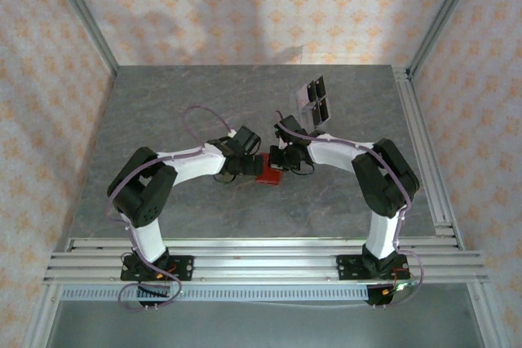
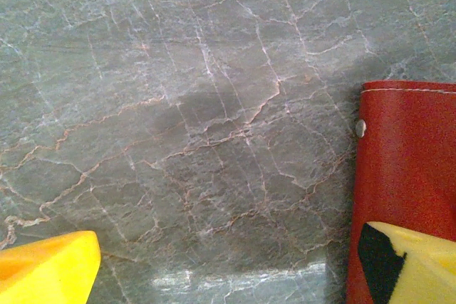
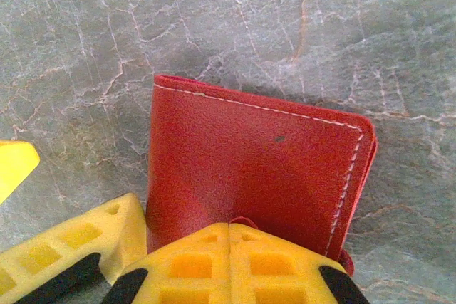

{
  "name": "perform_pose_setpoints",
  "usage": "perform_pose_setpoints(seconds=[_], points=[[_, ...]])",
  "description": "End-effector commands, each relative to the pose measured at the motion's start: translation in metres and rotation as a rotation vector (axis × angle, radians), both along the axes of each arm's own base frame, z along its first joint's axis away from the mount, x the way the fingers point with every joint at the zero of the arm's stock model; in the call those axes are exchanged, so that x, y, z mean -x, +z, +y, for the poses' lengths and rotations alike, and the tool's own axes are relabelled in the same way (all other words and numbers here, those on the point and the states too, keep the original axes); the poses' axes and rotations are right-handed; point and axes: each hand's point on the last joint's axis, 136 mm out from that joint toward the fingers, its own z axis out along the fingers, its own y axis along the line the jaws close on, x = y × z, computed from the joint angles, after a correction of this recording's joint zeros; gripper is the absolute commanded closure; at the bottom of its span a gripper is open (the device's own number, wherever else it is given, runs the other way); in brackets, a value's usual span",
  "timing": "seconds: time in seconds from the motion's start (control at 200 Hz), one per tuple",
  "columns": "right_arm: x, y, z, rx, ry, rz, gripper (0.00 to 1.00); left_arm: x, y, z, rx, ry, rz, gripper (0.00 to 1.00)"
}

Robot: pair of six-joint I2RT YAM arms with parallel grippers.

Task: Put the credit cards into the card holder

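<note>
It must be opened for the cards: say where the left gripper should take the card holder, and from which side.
Probably the top flap at the studded edge of the card holder, coming in low from the table side. It lies flat and closed, so only a thin edge offers a pinch; the right gripper pinches another edge.

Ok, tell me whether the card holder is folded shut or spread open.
Folded shut: the card holder lies flat on the table, red stitched outside up, both layers meeting at the edge.
</note>
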Motion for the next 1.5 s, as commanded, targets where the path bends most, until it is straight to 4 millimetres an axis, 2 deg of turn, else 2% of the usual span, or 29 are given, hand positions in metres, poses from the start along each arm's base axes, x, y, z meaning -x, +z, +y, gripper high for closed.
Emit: perform_pose_setpoints(seconds=[0.0,0.29,0.37,0.475,0.601,0.671,0.926,1.076,1.196,1.266,1.311,1.346,1.381,1.406,1.491], points=[[0.036,-0.072,-0.055,0.227,-0.077,0.164,1.0,0.001,-0.001,-0.002,0.006,0.004,0.001,0.05],[0.061,-0.097,-0.08,0.269,-0.166,0.222,1.0,0.001,0.001,-0.001,0.006,0.007,-0.004,0.05],[0.064,-0.102,-0.08,0.265,-0.178,0.237,1.0,0.002,0.001,-0.001,0.007,0.006,-0.004,0.05],[0.062,-0.102,-0.079,0.26,-0.176,0.238,1.0,0.002,0.002,-0.001,0.005,0.005,-0.004,0.05],[0.053,-0.089,-0.07,0.218,-0.165,0.209,1.0,0.002,0.002,-0.002,0.006,0.006,-0.004,0.05],[0.044,-0.074,-0.059,0.172,-0.152,0.182,1.0,0.001,0.003,-0.002,0.007,0.005,-0.006,0.05],[-0.009,0.004,-0.006,-0.009,-0.086,0.05,0.66,-0.004,0.011,-0.002,0.013,0.034,-0.027,0.05],[-0.034,0.058,0.015,-0.098,-0.082,-0.025,0.48,-0.011,0.03,-0.001,0.015,0.054,-0.07,0.05],[-0.043,0.094,0.017,-0.119,-0.09,-0.083,0.33,-0.016,0.057,0.006,0.007,0.067,-0.123,0.03],[-0.045,0.116,0.01,-0.127,-0.105,-0.123,0.27,-0.016,0.077,0.016,-0.006,0.087,-0.166,0.01],[-0.045,0.13,0.0,-0.125,-0.123,-0.153,0.25,-0.015,0.092,0.027,-0.021,0.104,-0.202,0.0],[-0.045,0.142,-0.011,-0.123,-0.143,-0.183,0.19,-0.014,0.105,0.037,-0.032,0.122,-0.238,0.0],[-0.044,0.154,-0.024,-0.117,-0.166,-0.214,0.17,-0.013,0.118,0.047,-0.041,0.142,-0.276,0.0],[-0.043,0.16,-0.036,-0.104,-0.184,-0.236,0.09,-0.012,0.128,0.057,-0.049,0.158,-0.305,0.0],[-0.042,0.181,-0.084,-0.027,-0.269,-0.336,0.05,-0.006,0.159,0.091,-0.081,0.222,-0.403,0.0]])
